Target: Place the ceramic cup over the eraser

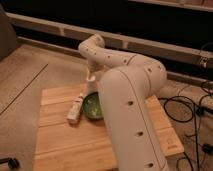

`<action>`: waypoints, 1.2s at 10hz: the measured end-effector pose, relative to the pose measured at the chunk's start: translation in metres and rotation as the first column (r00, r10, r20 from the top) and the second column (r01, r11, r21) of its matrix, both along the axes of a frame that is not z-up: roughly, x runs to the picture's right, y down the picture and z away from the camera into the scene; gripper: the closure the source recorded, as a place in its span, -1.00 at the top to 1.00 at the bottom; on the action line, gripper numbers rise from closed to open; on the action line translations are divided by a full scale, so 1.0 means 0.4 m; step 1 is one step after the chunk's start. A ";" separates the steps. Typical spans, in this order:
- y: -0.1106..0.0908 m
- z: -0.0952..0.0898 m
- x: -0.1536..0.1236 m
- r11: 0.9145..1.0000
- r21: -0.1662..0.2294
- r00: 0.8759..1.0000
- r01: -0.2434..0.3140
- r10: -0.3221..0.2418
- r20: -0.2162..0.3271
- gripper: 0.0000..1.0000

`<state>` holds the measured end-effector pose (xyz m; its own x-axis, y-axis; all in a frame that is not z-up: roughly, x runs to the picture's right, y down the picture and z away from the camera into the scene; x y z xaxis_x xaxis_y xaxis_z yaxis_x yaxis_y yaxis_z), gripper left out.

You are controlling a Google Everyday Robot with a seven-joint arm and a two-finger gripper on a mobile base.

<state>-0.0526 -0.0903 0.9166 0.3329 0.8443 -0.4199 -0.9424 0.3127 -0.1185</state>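
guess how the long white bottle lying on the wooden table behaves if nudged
Lying on its side, the long white bottle would probably roll if pushed sideways. It sits close beside the round green bowl, which might stop it. The gripper hangs above the far edge of the wooden table, behind the bowl.

The bulky white arm (131, 105) rises from lower right, folds at its elbow and reaches left, its gripper (90, 75) pointing straight down.
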 end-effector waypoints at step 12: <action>0.084 0.121 -0.094 0.990 -0.140 0.998 0.017 -0.008 0.065 0.30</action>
